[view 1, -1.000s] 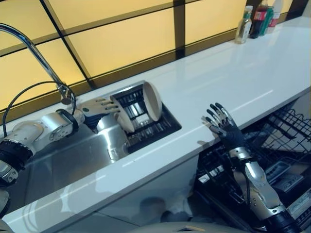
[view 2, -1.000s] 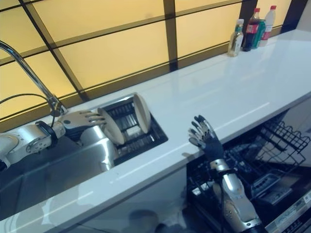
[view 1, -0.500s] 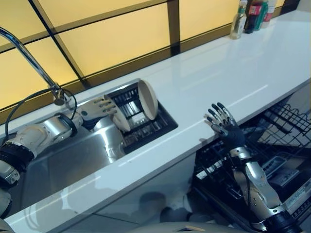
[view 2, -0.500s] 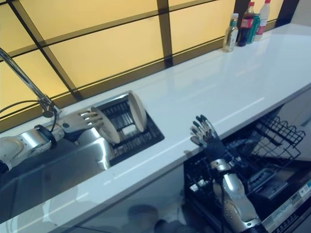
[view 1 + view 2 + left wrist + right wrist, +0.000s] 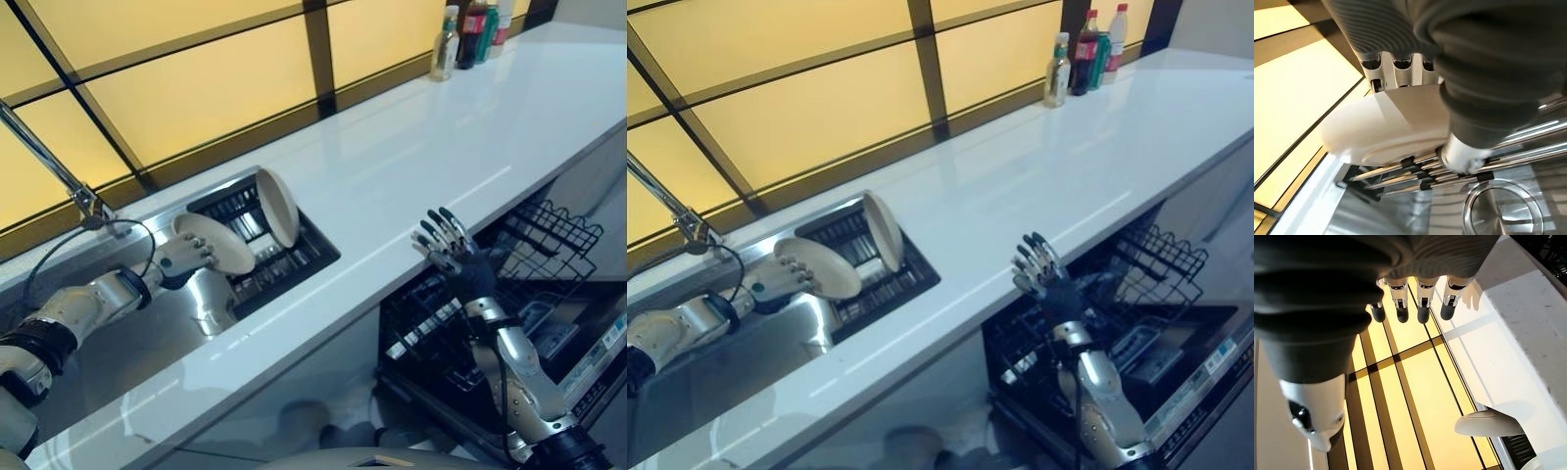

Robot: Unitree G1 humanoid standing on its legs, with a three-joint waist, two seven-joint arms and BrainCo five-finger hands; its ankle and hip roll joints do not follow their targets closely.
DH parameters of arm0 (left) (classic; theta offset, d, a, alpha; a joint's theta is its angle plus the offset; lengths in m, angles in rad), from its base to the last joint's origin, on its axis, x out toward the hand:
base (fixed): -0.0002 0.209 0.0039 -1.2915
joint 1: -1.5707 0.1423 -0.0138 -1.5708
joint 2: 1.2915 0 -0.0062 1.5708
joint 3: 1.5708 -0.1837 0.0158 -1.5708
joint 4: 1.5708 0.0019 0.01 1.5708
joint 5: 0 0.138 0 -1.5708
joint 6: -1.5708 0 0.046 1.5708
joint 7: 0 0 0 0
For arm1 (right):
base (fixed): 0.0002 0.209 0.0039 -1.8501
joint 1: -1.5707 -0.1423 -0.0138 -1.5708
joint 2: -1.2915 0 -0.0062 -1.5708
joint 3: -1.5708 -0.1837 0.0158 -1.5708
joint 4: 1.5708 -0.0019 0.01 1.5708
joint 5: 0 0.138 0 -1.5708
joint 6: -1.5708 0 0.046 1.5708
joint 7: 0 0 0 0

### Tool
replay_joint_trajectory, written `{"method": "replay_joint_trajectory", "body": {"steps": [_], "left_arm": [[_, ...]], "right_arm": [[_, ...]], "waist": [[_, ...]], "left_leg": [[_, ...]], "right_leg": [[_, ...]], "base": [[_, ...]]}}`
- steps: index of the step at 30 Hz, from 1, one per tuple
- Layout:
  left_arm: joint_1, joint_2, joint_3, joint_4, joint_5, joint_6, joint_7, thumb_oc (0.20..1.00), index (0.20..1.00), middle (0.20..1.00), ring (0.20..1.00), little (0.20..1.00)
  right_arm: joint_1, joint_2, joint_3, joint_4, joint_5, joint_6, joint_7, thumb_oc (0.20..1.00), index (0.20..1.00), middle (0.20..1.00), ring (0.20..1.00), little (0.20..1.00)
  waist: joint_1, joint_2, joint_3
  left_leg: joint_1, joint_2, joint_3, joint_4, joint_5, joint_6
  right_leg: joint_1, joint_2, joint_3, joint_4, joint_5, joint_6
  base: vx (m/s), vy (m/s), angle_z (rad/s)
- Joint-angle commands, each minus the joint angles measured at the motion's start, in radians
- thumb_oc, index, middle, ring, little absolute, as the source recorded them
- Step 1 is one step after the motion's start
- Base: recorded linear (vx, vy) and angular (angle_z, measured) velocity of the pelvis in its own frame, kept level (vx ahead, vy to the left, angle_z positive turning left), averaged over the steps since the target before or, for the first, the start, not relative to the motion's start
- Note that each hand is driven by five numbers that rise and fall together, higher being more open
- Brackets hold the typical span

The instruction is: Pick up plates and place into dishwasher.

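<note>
Left hand (image 5: 181,257) fingers grasp a cream plate (image 5: 216,243) at frame left, tilted, face up-right, above the sink rack (image 5: 284,264). Second plate (image 5: 277,207) stands on edge. Right hand (image 5: 453,257) splayed, released, over the dishwasher rack (image 5: 549,230).

No legible text or labels anywhere

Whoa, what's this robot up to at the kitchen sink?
It is moving plates from the sink to the dishwasher. Its left hand grips a cream plate above the dark drying rack set in the sink, where a second plate stands on edge. Its right hand waits open and empty at the edge of the white counter, above the pulled-out dishwasher rack. No plate is in that rack yet.
</note>
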Motion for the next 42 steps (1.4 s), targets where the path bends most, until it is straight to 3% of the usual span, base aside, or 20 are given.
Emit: {"method": "replay_joint_trajectory", "body": {"steps": [1, 11, 22, 27, 29, 36, 39, 42], "left_arm": [[-0.016, 0.033, 0.072, 0.024, 0.02, 0.053, 0.042, 0.2, 0.2, 0.2, 0.2, 0.2], [0.028, 0.048, 0.106, 0.02, 0.028, 0.053, 0.056, 0.2, 0.2, 0.2, 0.2, 0.2], [-0.039, 0.132, 0.155, -0.09, -0.052, 0.018, 0.094, 0.2, 0.2, 0.2, 0.2, 0.2], [-0.043, 0.169, 0.223, -0.155, -0.322, 0.026, 0.163, 0.2, 0.2, 0.2, 0.2, 0.2], [0.0, 0.138, 0.327, -0.198, -0.456, -0.002, 0.202, 0.2, 0.2, 0.2, 0.2, 0.2], [0.171, 0.017, 0.638, -0.329, -0.581, -0.105, 0.214, 0.2, 0.2, 0.2, 0.2, 0.2], [0.229, -0.046, 0.75, -0.426, -0.737, -0.171, 0.154, 0.2, 0.2, 0.2, 0.2, 0.2], [0.294, -0.159, 0.831, -0.551, -0.943, -0.237, 0.029, 0.2, 0.2, 0.2, 0.2, 0.2]], "right_arm": [[-0.022, 0.0, 0.019, -0.078, 0.011, -0.051, 0.007, 1.0, 1.0, 1.0, 1.0, 1.0], [-0.028, -0.005, 0.03, -0.076, 0.016, -0.054, 0.008, 1.0, 1.0, 1.0, 1.0, 1.0], [-0.065, 0.002, 0.075, -0.064, 0.024, -0.093, -0.013, 1.0, 1.0, 1.0, 1.0, 1.0], [-0.067, 0.002, 0.093, -0.066, 0.017, -0.121, -0.04, 1.0, 1.0, 1.0, 1.0, 1.0], [-0.06, 0.017, 0.084, -0.063, 0.001, -0.135, -0.047, 1.0, 1.0, 1.0, 1.0, 1.0], [-0.053, 0.053, 0.041, -0.081, -0.043, -0.123, -0.064, 1.0, 1.0, 1.0, 1.0, 1.0], [-0.034, 0.074, 0.015, -0.1, -0.072, -0.116, -0.078, 1.0, 1.0, 1.0, 1.0, 1.0], [-0.013, 0.095, -0.016, -0.107, -0.097, -0.13, -0.078, 1.0, 1.0, 1.0, 1.0, 1.0]], "waist": [[-0.004, -0.046, -0.02], [0.009, -0.046, -0.026], [0.049, -0.053, -0.047], [0.076, -0.062, -0.058], [0.094, -0.073, -0.062], [0.116, -0.092, -0.075], [0.124, -0.097, -0.078], [0.13, -0.104, -0.081]], "left_leg": [[-0.036, -0.001, -0.012, 0.048, -0.08, 0.026], [-0.034, 0.001, -0.02, 0.044, -0.073, 0.022], [-0.036, 0.005, -0.034, 0.043, -0.067, 0.015], [-0.037, 0.003, -0.052, 0.036, -0.063, 0.013], [-0.042, 0.002, -0.065, 0.035, -0.061, 0.014], [-0.046, -0.001, -0.093, 0.025, -0.056, 0.012], [-0.048, -0.003, -0.105, 0.02, -0.053, 0.011], [-0.052, -0.005, -0.118, 0.017, -0.054, 0.011]], "right_leg": [[-0.038, -0.074, -0.003, 0.025, -0.011, 0.133], [-0.025, -0.074, -0.013, 0.011, -0.009, 0.13], [-0.007, -0.072, -0.032, -0.007, -0.006, 0.125], [0.001, -0.072, -0.042, -0.021, 0.0, 0.122], [0.0, -0.07, -0.044, -0.022, 0.001, 0.118], [0.0, -0.072, -0.049, -0.028, 0.002, 0.114], [-0.001, -0.075, -0.05, -0.028, 0.003, 0.116], [-0.003, -0.078, -0.054, -0.03, 0.003, 0.116]], "base": [[0.0, 0.0, 0.0], [0.0, 0.0, 0.0], [-0.05, 0.002, 0.01], [-0.05, -0.004, 0.04], [-0.06, 0.006, 0.06], [-0.06, 0.009, 0.08], [-0.05, 0.012, 0.05], [-0.06, 0.0, 0.09]]}}
